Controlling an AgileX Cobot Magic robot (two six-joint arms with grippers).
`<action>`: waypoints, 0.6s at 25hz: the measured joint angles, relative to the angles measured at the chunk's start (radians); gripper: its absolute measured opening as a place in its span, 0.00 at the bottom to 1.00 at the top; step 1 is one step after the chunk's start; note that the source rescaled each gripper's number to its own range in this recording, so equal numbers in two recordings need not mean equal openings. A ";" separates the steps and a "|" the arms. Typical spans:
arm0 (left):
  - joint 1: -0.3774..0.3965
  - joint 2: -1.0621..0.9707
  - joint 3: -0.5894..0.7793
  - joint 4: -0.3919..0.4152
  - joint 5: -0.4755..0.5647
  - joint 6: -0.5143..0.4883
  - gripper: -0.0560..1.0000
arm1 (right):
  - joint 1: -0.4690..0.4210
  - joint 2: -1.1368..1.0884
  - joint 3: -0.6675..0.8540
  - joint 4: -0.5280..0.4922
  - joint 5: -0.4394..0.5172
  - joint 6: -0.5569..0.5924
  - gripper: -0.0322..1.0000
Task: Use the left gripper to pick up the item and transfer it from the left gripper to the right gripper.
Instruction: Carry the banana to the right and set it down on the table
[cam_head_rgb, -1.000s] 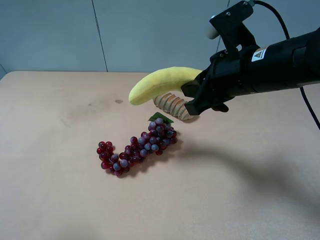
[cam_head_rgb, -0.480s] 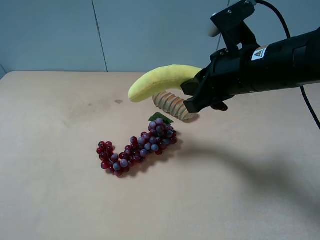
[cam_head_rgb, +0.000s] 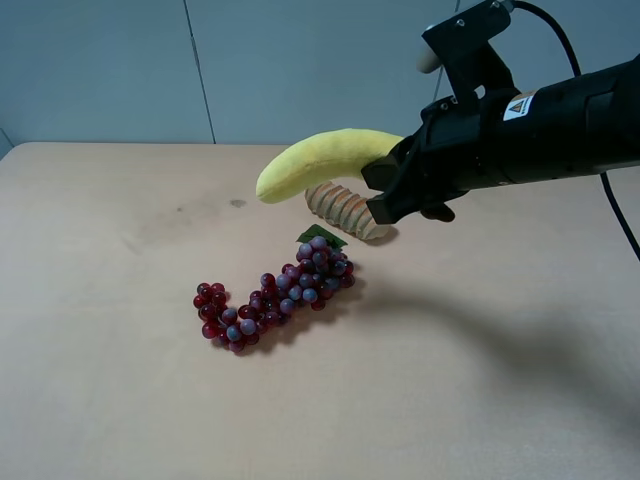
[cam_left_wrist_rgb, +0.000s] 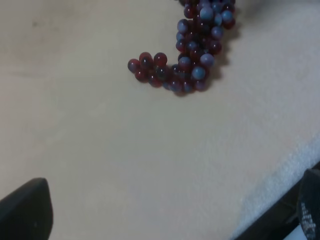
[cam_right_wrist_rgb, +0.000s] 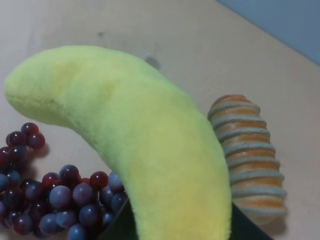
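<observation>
The item, a yellow plush banana (cam_head_rgb: 320, 160), hangs in the air above the table, and my right gripper (cam_head_rgb: 385, 195) is shut on its stem end. In the right wrist view the banana (cam_right_wrist_rgb: 150, 135) fills the middle, with dark fingers (cam_right_wrist_rgb: 120, 227) at either side of its near end. The stem tip and tag are hidden. My left gripper (cam_left_wrist_rgb: 170, 187) is out of the exterior high view. In its wrist view only dark fingertips (cam_left_wrist_rgb: 25, 210) show at the corners, wide apart and empty, above bare table near the grapes.
A ridged tan bread (cam_head_rgb: 345, 210) lies under the banana and also shows in the right wrist view (cam_right_wrist_rgb: 250, 150). A red-purple grape bunch (cam_head_rgb: 275, 295) lies in front of it and shows in both wrist views (cam_left_wrist_rgb: 195, 45) (cam_right_wrist_rgb: 55, 200). The table's edge (cam_left_wrist_rgb: 280, 175) is close to the left gripper.
The right gripper has held the banana in the same place. Bread and grapes have not moved.
</observation>
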 joint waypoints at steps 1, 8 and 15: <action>0.000 0.000 0.010 0.000 -0.021 0.000 1.00 | 0.000 0.000 0.000 0.000 -0.001 0.000 0.03; 0.000 0.000 0.022 -0.018 -0.045 0.000 1.00 | 0.000 0.000 0.000 0.004 -0.012 0.011 0.03; 0.047 0.000 0.022 -0.020 -0.046 0.000 1.00 | 0.000 0.000 0.000 0.008 -0.019 0.081 0.03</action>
